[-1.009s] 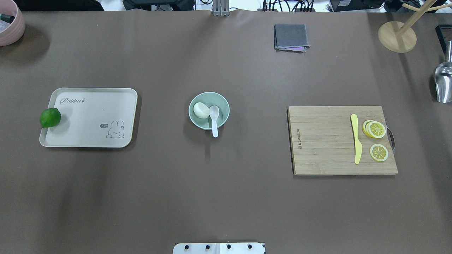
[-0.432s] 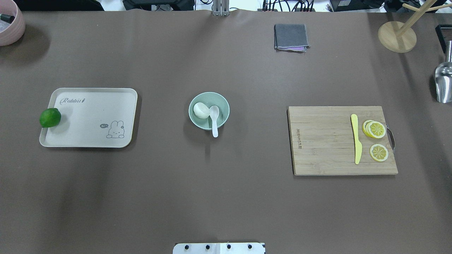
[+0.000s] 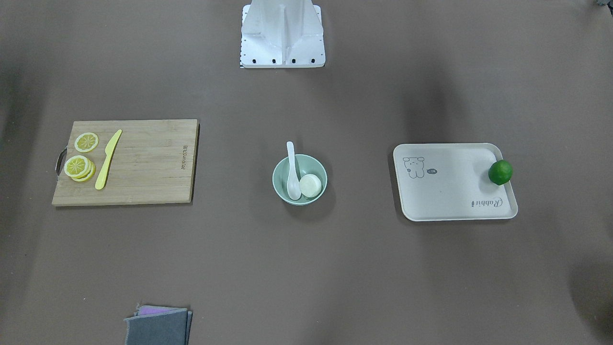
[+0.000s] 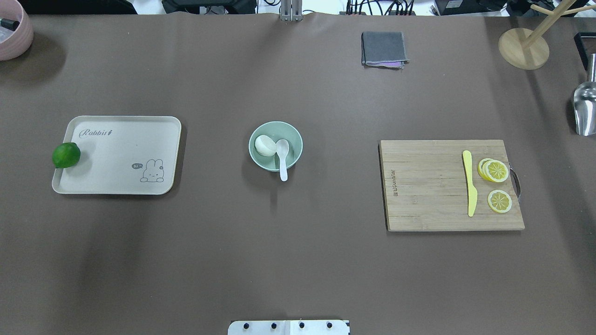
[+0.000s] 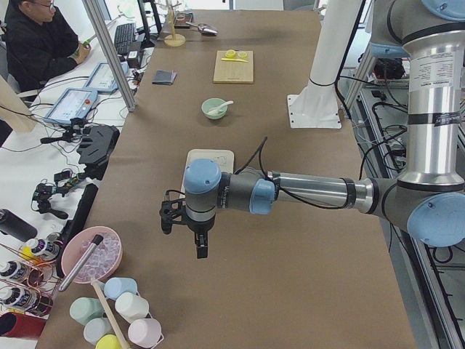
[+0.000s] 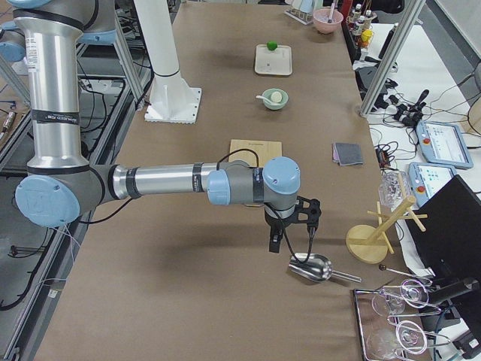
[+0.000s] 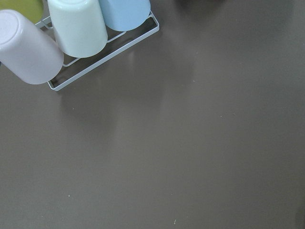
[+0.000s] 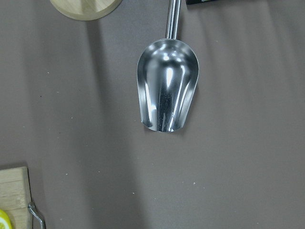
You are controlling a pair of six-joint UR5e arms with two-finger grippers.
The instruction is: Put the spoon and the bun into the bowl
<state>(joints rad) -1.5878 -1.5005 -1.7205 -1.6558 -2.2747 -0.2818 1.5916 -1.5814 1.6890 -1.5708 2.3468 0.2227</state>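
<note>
The pale mint-green bowl (image 4: 291, 136) stands at the table's middle. The white bun (image 4: 264, 145) lies inside it on the left. The white spoon (image 4: 282, 156) has its scoop in the bowl and its handle over the near rim. The front view shows the same bowl (image 3: 315, 166), bun (image 3: 310, 185) and spoon (image 3: 292, 175). My left gripper (image 5: 198, 249) hangs over bare table far off at the left end. My right gripper (image 6: 279, 242) hangs far off at the right end, above a steel scoop (image 8: 167, 90). Both show only in side views; they are open.
A beige tray (image 4: 121, 158) with a green lime (image 4: 65, 155) lies left of the bowl. A wooden board (image 4: 428, 186) with a yellow knife (image 4: 470, 184) and lemon slices (image 4: 496, 171) lies right. A grey cloth (image 4: 383, 49), a wooden stand (image 4: 523, 48) and a cup rack (image 7: 76, 33) sit at the edges.
</note>
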